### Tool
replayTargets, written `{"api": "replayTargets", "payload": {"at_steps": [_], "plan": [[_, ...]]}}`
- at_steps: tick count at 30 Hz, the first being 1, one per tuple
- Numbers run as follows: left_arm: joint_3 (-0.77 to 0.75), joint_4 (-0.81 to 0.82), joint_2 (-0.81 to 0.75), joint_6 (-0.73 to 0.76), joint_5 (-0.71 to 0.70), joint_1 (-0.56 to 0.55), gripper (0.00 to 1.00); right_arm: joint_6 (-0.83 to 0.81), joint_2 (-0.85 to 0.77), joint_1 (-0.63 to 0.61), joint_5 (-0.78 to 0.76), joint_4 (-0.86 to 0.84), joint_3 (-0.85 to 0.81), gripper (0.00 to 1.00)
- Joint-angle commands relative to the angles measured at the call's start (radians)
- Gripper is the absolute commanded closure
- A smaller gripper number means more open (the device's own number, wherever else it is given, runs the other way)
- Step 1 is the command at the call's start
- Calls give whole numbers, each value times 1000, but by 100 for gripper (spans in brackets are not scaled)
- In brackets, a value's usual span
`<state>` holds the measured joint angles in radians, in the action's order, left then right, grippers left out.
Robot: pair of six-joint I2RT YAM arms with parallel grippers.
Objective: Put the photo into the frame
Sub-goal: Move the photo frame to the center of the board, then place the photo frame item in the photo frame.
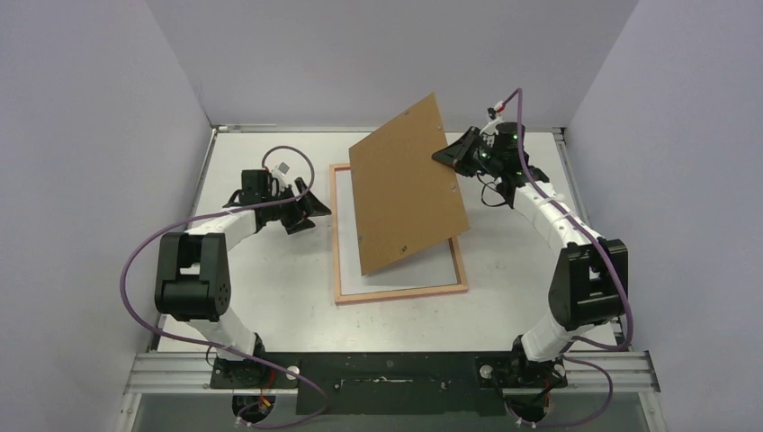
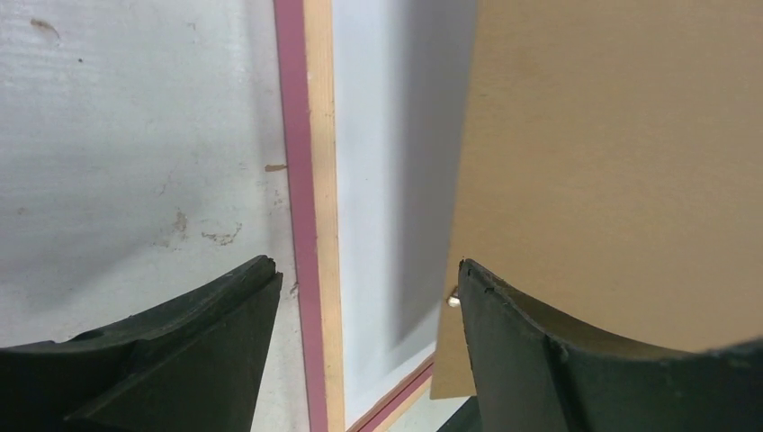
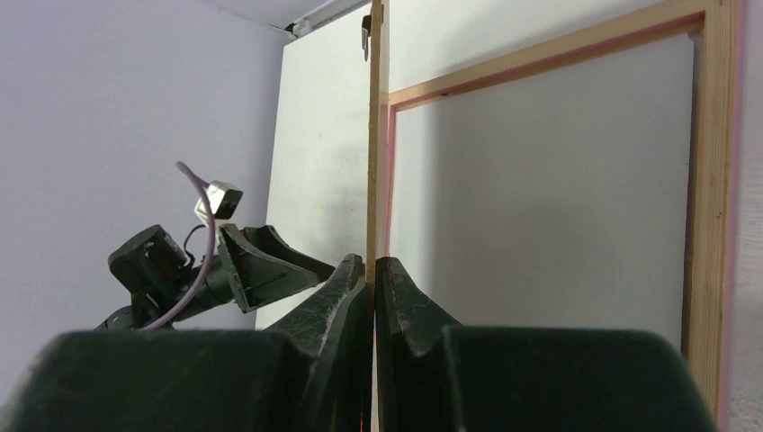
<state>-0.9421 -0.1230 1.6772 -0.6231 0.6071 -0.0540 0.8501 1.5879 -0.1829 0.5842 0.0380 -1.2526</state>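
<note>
The frame (image 1: 400, 292) lies flat at the table's middle, wood-coloured back up, with its pink edge showing. A plain white sheet (image 1: 423, 270) fills its opening; it looks like the photo lying face down, and no picture side shows. My right gripper (image 1: 447, 153) is shut on the far right edge of the brown backing panel (image 1: 405, 184) and holds it tilted over the frame. The panel's low edge is near the frame's front. In the right wrist view the gripper (image 3: 371, 263) pinches the panel (image 3: 372, 162) edge-on. My left gripper (image 1: 310, 209) is open and empty at the frame's left rail (image 2: 310, 180).
Grey walls close in the table on three sides. The left wrist view shows the white sheet (image 2: 378, 180) and the panel (image 2: 612, 162) with a small metal tab at its edge. The left gripper also shows in the right wrist view (image 3: 243, 265). The table top (image 1: 270, 270) is scuffed white.
</note>
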Motion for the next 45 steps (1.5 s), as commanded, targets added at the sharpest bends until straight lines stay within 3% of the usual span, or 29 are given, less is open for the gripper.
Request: {"api": "replayTargets", "payload": {"at_steps": [1, 16, 29, 45], "plan": [[-4, 68, 4, 3, 117, 32, 32, 58, 25, 0, 67, -134, -32, 100], [-28, 235, 181, -136, 115, 36, 51, 148, 67, -1, 93, -242, 49, 100], [-28, 231, 248, -152, 25, 4, 68, 165, 107, -16, 95, -326, 108, 100], [-23, 240, 276, -175, 10, -12, 80, 129, 9, -21, 79, -245, 162, 100]]}}
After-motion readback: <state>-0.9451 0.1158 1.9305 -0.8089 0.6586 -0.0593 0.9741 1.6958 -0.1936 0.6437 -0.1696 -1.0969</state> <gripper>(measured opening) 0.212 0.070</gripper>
